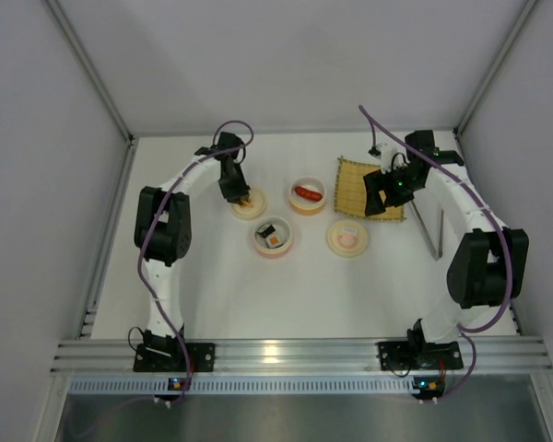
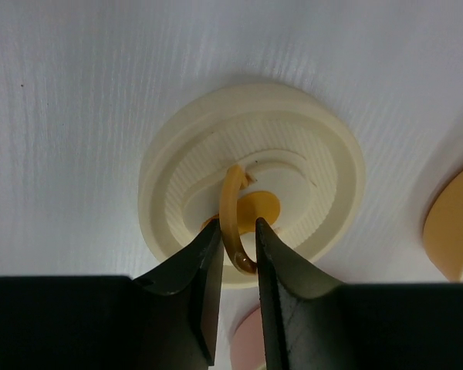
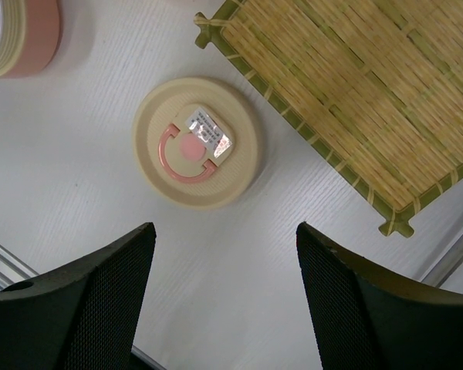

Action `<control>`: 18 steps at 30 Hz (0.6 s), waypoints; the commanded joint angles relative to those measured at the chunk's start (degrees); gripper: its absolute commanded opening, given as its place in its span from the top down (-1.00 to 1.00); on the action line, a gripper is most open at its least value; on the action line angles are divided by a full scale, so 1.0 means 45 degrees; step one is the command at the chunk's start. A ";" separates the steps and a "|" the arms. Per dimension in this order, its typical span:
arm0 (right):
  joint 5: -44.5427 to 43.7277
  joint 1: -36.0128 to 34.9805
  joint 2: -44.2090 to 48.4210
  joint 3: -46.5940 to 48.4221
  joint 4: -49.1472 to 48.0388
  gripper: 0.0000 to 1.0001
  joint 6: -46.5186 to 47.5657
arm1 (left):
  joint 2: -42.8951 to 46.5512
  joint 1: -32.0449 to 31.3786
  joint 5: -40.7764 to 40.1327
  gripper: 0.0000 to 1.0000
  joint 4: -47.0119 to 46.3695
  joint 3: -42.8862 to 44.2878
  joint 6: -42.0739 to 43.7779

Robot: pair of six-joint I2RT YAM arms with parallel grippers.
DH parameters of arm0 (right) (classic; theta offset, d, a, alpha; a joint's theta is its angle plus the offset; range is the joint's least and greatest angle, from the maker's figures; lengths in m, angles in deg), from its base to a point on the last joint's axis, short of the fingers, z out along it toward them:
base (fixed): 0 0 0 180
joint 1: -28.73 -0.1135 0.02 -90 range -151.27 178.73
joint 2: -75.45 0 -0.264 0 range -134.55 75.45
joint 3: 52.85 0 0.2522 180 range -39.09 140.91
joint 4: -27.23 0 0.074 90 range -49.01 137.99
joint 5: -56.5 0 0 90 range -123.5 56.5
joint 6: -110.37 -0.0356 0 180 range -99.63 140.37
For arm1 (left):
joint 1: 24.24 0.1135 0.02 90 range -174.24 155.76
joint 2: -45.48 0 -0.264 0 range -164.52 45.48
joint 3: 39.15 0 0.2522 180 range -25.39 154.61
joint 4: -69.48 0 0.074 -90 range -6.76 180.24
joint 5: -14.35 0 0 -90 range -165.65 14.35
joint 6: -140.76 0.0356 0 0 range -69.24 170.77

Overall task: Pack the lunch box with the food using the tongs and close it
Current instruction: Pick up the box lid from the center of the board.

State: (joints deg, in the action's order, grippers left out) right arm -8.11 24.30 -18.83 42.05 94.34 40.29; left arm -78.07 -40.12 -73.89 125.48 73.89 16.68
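Two flat cream lids: the left gripper is closing around the orange-ringed lid's upright ring; the right gripper gapes wide above the pink-ringed lid. Slim grey tongs lie near-to-far.

Left tool pinched narrow, right tool spread wide

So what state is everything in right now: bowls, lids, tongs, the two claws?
Orange bowl: open, sausage inside.
Pink bowl: open, sushi inside.
Orange lid: off its bowl, ring handle upright.
Pink lid: off its bowl, handle folded flat.
Tongs: lying unheld.
Left gripper: closing around the orange lid's ring.
Right gripper: open, empty.
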 commanded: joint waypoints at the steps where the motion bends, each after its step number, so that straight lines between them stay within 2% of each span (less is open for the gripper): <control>1: 0.0335 0.0163 0.0052 0.0659 0.0138 -0.46 0.0241 | -0.0298 -0.0163 -0.0448 0.45 0.0281 0.0787 0.0464; 4: 0.0355 0.0183 0.0072 0.0601 0.0139 -0.45 0.0221 | -0.0222 -0.0202 -0.0938 0.56 0.0165 0.0788 0.0855; 5: 0.0355 0.0163 0.0092 0.0582 0.0158 -0.46 0.0221 | -0.0182 -0.0202 -0.1015 0.70 0.0126 0.0769 0.1069; 7: 0.0374 0.0183 0.0169 0.0562 0.0158 -0.46 0.0202 | 0.0032 -0.0202 -0.1171 0.82 0.0087 0.0788 0.1304; 8: 0.0393 0.0183 0.0189 0.0600 0.0158 -0.46 0.0202 | 0.0168 -0.0202 -0.1230 1.00 0.0048 0.0808 0.1672; 10: 0.0452 0.0183 0.0267 0.0640 0.0197 -0.46 0.0202 | 0.0637 -0.0202 -0.1425 1.00 -0.0089 0.0808 0.2123; 15: 0.0549 0.0241 0.0734 0.0602 0.0275 -0.46 0.0163 | 0.2468 -0.0182 -0.0355 1.00 -0.0518 0.0789 0.5401; 16: 0.0608 0.0280 0.0833 0.0524 0.0159 -0.46 0.0143 | 0.2745 -0.0202 0.1253 1.00 -0.0577 0.0866 0.6064; 18: 0.0686 0.0397 0.1145 0.0270 0.0061 -0.47 0.0084 | 0.3272 -0.0318 0.2514 1.00 -0.0247 0.1313 0.7629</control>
State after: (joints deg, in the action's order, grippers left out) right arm -7.24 24.83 -18.19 42.42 94.64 40.27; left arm -72.56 -40.95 -72.30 125.52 76.08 38.36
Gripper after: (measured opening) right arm 0.731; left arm 0.054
